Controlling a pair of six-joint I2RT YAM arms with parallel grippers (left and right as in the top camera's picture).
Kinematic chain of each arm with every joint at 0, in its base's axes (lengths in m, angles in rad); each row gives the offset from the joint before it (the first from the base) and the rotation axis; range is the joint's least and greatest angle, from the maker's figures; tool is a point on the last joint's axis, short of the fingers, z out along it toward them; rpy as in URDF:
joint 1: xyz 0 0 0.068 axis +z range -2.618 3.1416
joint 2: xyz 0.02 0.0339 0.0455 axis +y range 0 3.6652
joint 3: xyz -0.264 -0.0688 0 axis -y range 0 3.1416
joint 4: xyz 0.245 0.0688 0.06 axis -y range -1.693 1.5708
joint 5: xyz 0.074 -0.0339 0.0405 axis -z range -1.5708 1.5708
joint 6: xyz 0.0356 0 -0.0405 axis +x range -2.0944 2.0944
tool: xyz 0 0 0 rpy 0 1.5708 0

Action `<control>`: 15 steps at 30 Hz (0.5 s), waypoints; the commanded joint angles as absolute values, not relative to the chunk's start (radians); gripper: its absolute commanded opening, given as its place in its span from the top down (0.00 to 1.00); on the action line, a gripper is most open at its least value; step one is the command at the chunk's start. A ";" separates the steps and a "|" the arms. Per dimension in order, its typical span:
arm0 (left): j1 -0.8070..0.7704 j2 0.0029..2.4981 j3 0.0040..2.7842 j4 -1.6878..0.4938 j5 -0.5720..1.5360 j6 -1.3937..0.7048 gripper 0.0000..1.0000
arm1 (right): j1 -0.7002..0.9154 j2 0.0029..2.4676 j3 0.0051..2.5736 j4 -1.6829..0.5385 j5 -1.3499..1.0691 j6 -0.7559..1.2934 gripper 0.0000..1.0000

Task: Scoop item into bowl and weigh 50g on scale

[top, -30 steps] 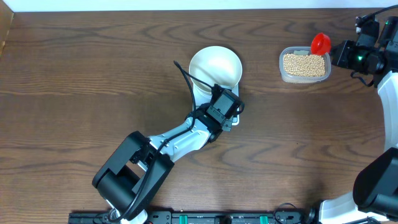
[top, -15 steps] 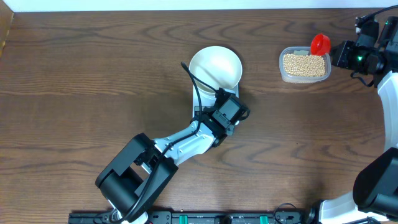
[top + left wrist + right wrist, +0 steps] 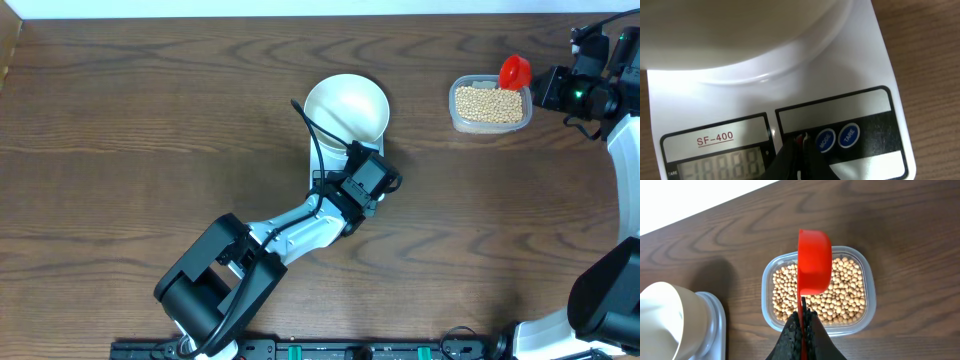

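While the beans (image 3: 840, 295) lay piled in the clear tub (image 3: 867, 311) at the far right of the table (image 3: 150, 120), your bowl (image 3: 345, 108) sat on the scale (image 3: 840, 90) near the middle, showing only its white inside. Your right gripper (image 3: 802, 330) had its fingers pinched tight on the handle of the red scoop (image 3: 814, 260), which hung over the far part of the tub; you could not tell whether it touched the beans. Your left gripper (image 3: 796, 152) was down at the scale's front panel, fingers pressed together on nothing, their tip at the red button (image 3: 801, 139) just beside two blue buttons (image 3: 825, 140). From overhead the left wrist covered that panel. Only the left wrist view gave you the display (image 3: 720, 165), with all its segments faintly lit. The right wrist view showed bowl and scale well apart from the tub.
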State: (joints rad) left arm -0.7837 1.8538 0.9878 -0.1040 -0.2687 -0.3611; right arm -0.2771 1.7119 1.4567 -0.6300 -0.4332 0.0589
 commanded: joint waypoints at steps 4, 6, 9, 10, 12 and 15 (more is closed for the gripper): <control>-0.749 1.925 0.935 -0.142 -0.274 -0.341 0.93 | -0.273 1.708 1.464 -0.632 -0.448 0.043 0.99; -0.750 1.925 0.935 -0.141 -0.252 -0.342 0.93 | -0.273 1.708 1.464 -0.632 -0.448 0.043 0.99; -0.750 1.925 0.935 -0.141 -0.216 -0.342 0.93 | -0.273 1.708 1.464 -0.632 -0.448 0.043 0.99; -0.750 1.925 0.935 -0.141 -0.216 -0.342 0.93 | -0.273 1.708 1.464 -0.632 -0.448 0.043 0.99; -0.750 1.925 0.935 -0.141 -0.217 -0.341 0.93 | -0.273 1.708 1.464 -0.632 -0.448 0.043 0.99; -0.750 1.925 0.935 -0.141 -0.213 -0.341 0.93 | -0.273 1.708 1.464 -0.632 -0.448 0.043 0.99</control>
